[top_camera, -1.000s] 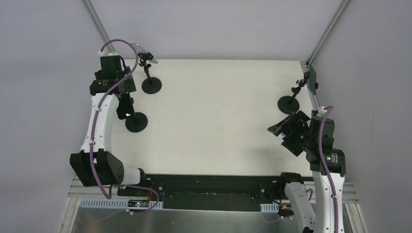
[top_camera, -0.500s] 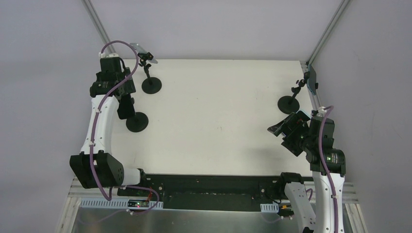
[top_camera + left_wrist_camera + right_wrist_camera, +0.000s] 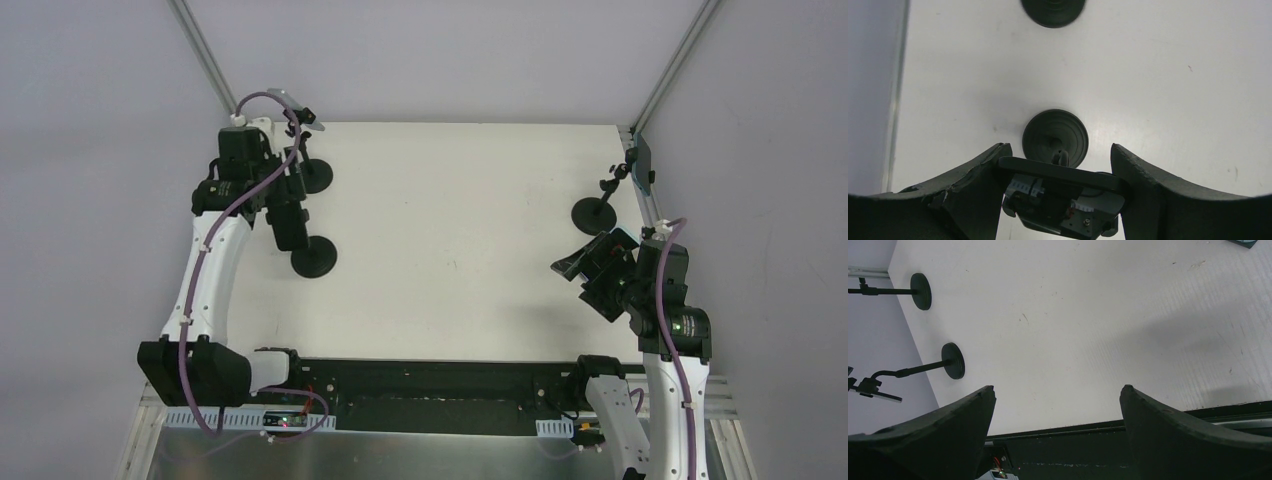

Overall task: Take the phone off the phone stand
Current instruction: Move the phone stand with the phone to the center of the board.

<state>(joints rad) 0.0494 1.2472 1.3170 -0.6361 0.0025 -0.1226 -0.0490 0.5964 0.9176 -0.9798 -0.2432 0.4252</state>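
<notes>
At the far left of the desk [image 3: 450, 230], over the phone stand [image 3: 313, 258]: left hand [image 3: 291, 228], closed down onto the phone [image 3: 1048, 169]. Pinches it side to side, one finger at each long edge, with no gap showing in the wrist view. Grips nothing besides. Phone not yet free, by the look of it seated in the clamp at the top of the stem, with the stand's round base showing just beyond it. Short axis straight across from finger to finger, roughly level. Calls, most likely, for a pull away from the clamp, up and off the stem. Risks dragging the light stand along if the clamp bites hard. Falls plainly to the left arm: right hand [image 3: 582, 268] well apart at the near right, spread wide, carrying nothing. Underneath, pale matte board, lightly scuffed. Offers open room toward the middle, less on the left, with a second stand [image 3: 312, 177] just beyond and the grey wall near. Third stand [image 3: 594, 212] by the far right edge.
</notes>
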